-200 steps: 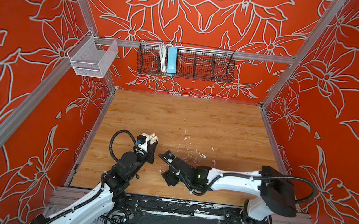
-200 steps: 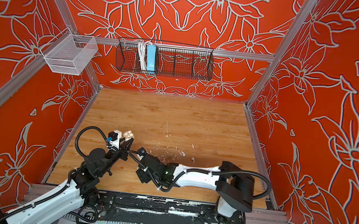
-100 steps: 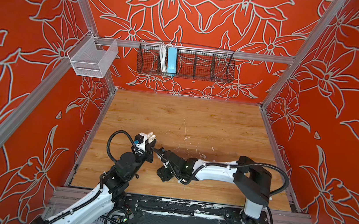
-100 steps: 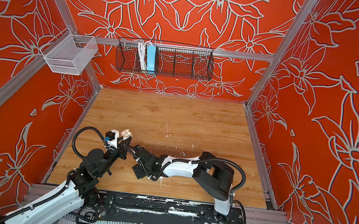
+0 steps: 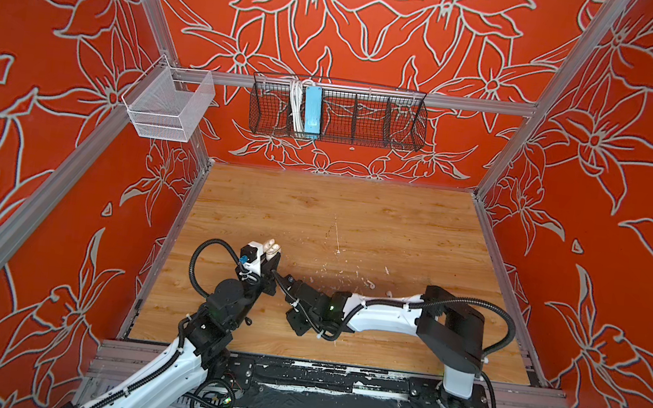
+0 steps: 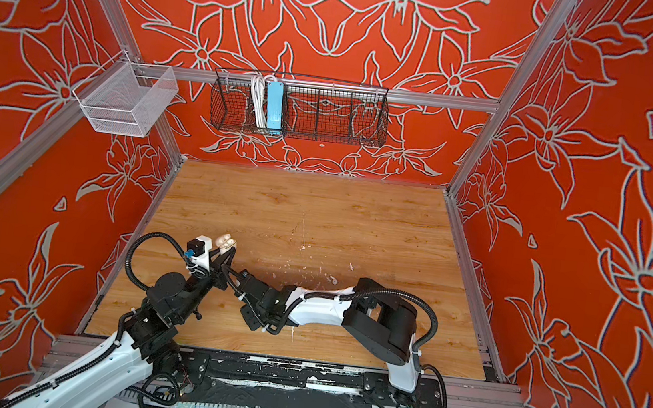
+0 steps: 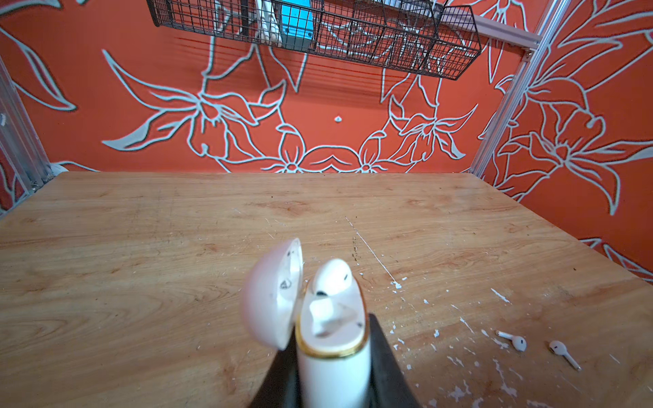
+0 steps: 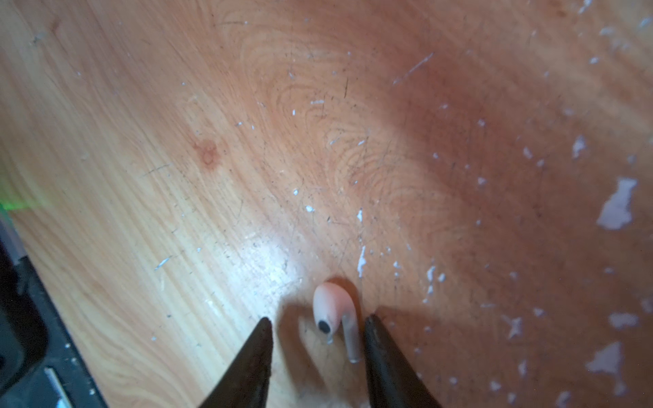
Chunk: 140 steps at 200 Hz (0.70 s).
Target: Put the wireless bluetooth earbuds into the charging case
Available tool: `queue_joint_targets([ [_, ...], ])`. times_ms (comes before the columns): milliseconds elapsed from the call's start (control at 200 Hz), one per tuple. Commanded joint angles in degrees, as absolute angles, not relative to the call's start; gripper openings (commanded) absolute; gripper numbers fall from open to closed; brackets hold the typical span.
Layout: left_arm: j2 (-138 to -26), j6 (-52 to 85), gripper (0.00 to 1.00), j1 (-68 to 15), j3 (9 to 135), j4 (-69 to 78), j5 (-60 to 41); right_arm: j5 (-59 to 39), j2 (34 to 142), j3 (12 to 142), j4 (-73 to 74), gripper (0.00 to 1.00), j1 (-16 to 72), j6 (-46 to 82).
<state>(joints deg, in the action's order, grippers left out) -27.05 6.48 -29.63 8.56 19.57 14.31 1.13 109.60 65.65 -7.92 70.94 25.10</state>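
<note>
Left end effector (image 7: 330, 353) clamped on the open charging case (image 7: 335, 381), with a seated earbud (image 7: 332, 277) inside. Right end effector (image 8: 318, 319), jaws apart, straddles a loose earbud (image 8: 330, 303) lying ungripped on the desk (image 8: 247, 141). Light, glossy and probably slippery; pinch the stem gently.

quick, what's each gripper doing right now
left gripper: closed, holding the open charging case
right gripper: open, jaws either side of an earbud, not gripping it

Red-orange floral walls (image 5: 374, 30), paint-flecked wooden tabletop (image 5: 336, 214), black wire basket (image 5: 405, 126), white mesh bin (image 5: 159, 110) above.
</note>
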Motion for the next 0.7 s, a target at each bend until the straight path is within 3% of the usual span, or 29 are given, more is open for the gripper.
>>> queue_joint_targets([
  [0,-26.9,6.9,0.0,-29.4,9.4,19.3,14.6,2.4,109.2,65.1,-10.3,0.38,72.4,26.4],
  [105,-26.8,7.2,0.0,-29.4,9.1,19.9,14.8,3.1,109.2,65.3,-10.3,0.31,72.5,26.9],
  [240,-27.3,7.3,0.0,-29.4,10.0,18.7,15.3,7.3,109.2,66.7,-12.9,0.31,72.5,27.4],
  [500,-27.2,7.8,0.0,-29.4,10.2,18.4,16.3,10.7,112.6,72.2,-18.1,0.46,73.4,28.6],
  [696,-26.4,8.1,0.0,-29.4,10.1,17.5,17.7,11.4,114.2,73.9,-18.4,0.48,73.7,30.8],
])
